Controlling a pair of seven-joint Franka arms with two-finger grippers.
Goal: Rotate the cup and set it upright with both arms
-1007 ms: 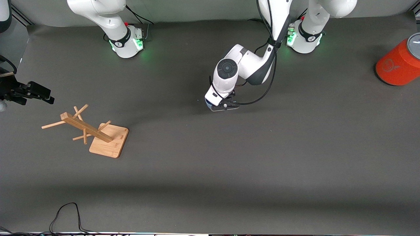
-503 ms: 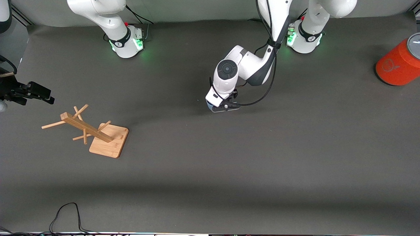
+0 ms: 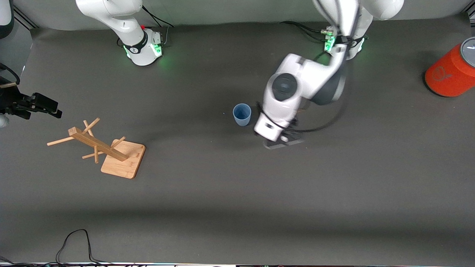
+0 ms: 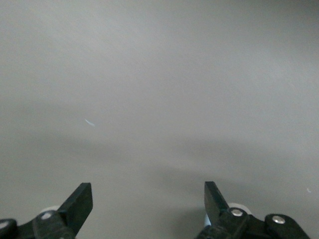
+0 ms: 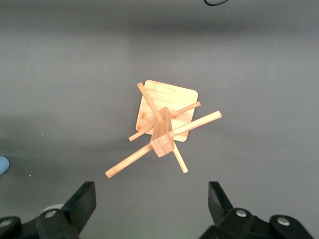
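The pale-blue cup (image 3: 242,114) stands upright on the dark mat, mouth up, near the middle of the table. My left gripper (image 3: 282,142) hangs beside it toward the left arm's end, apart from it. In the left wrist view the left gripper (image 4: 148,200) is open and empty over bare mat. My right gripper (image 3: 51,108) waits at the right arm's end of the table, above the wooden rack. In the right wrist view it (image 5: 152,200) is open and empty, and a sliver of the cup (image 5: 2,164) shows at the edge.
A wooden peg rack (image 3: 111,150) on a square base stands toward the right arm's end; it also shows in the right wrist view (image 5: 164,127). A large orange cylinder with a grey top (image 3: 451,72) lies at the left arm's end. A black cable (image 3: 74,241) loops at the front edge.
My left gripper, which was down over the cup, has opened, lifted and swung toward the left arm's end. The cup now stands free and upright. The right arm has not moved.
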